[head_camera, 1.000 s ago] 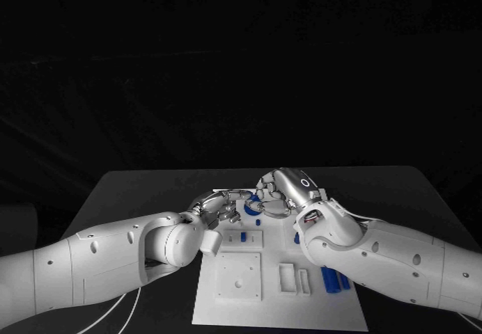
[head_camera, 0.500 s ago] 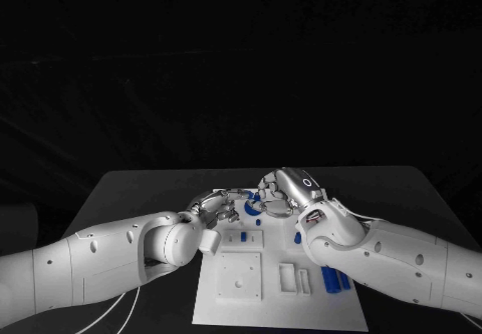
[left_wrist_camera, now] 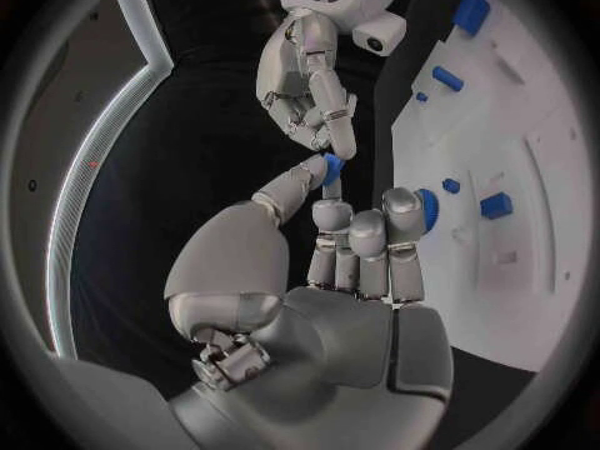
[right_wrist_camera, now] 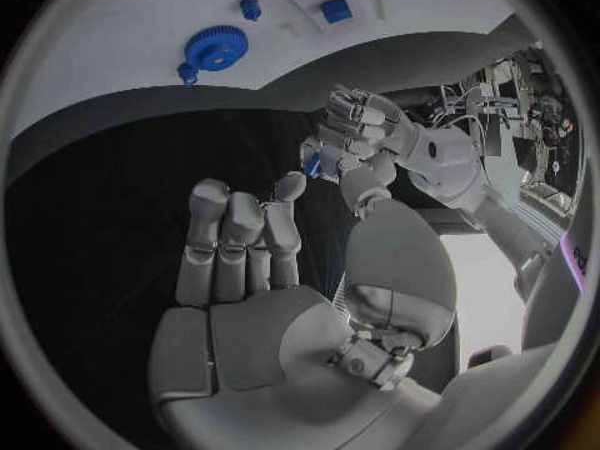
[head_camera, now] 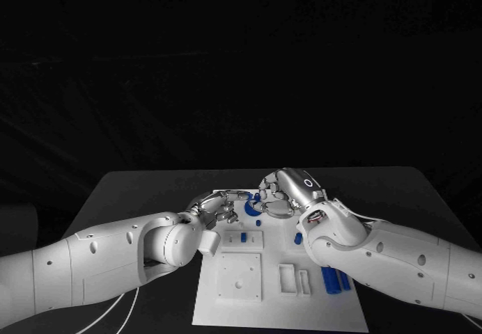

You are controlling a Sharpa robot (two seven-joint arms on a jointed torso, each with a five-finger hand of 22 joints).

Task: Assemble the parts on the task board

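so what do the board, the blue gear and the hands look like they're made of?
Board: matte white, probably plastic; no glare, moulded recesses. Gear: saturated blue, dull finish, fine teeth, likely plastic, maybe printed. Left hand and right hand: silver, satin sheen with soft highlights; metal or metallic-coated plastic, can't tell which.

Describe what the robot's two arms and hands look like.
Both arms have smooth, rounded white shells dotted with small dark screw holes. A thin white cable hangs beneath the left arm. The left hand and right hand are silver metal with segmented fingers; the right hand's back bears a small white ring marking.
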